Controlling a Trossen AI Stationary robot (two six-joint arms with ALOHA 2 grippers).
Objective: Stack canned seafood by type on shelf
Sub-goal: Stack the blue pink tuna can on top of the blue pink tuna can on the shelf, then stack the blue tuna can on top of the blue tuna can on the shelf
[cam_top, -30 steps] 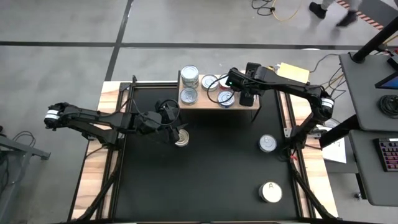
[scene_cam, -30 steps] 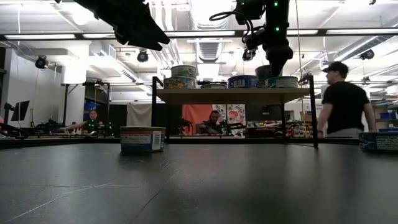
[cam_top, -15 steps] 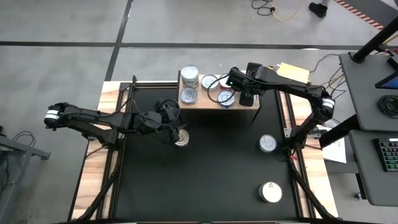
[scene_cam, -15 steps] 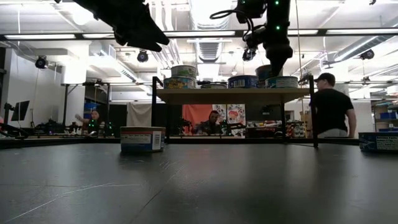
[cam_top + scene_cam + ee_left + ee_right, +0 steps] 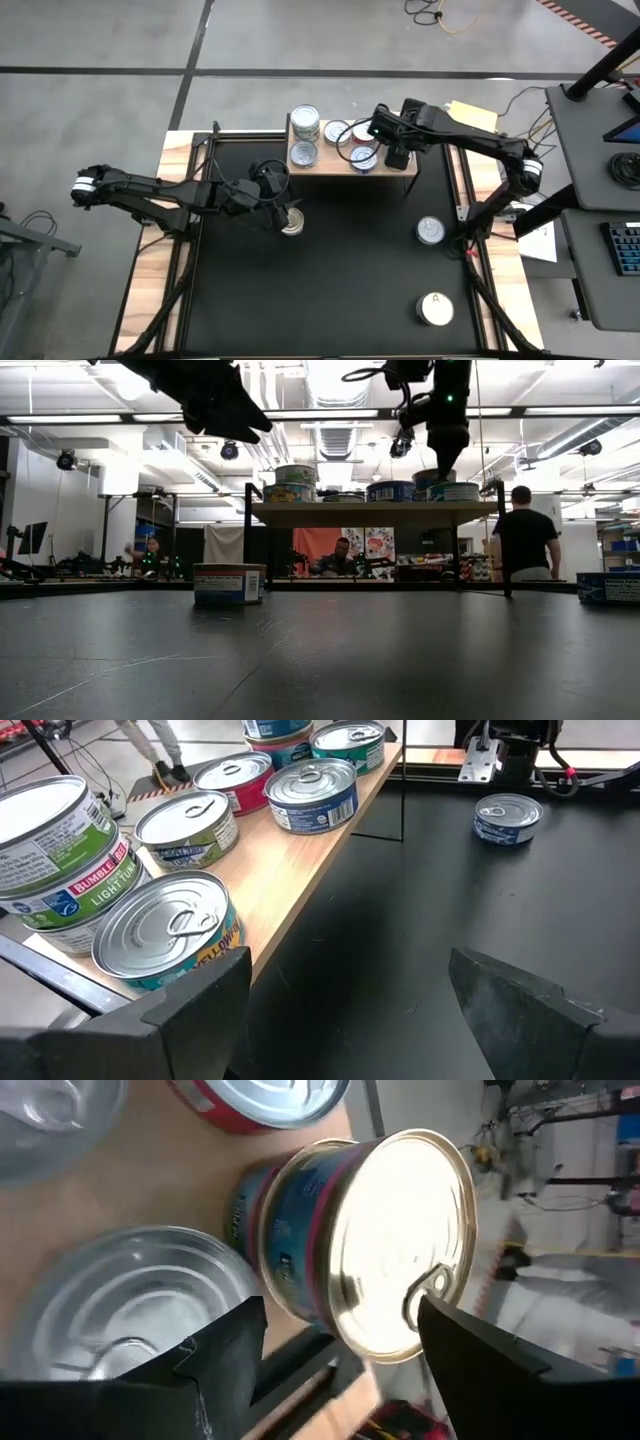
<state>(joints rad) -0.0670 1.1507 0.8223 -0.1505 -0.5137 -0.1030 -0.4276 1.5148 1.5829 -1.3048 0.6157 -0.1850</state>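
The shelf (image 5: 395, 172) stands at the table's far edge and carries several cans of seafood, two of them stacked at its left end (image 5: 304, 122). My right gripper (image 5: 374, 136) hangs open over the shelf's right part. Its fingers stand just above and on either side of a blue can with a bright top (image 5: 370, 1240), apart from it. My left gripper (image 5: 283, 205) is open in the air over a lone can (image 5: 292, 222) that stands on the black tabletop. In the left wrist view the left gripper (image 5: 345, 1010) holds nothing between its fingers.
Two more cans stand on the tabletop at the right: a silver-topped one (image 5: 431, 230) and a white-topped one marked "A" (image 5: 435, 308). The shelf's dark legs (image 5: 503, 550) rise from the table. People move about in the room behind (image 5: 523, 540).
My right gripper has rolled a little about its own pointing line while staying above the blue can at the shelf's right part. The cans have kept their places. A person has walked across the room behind.
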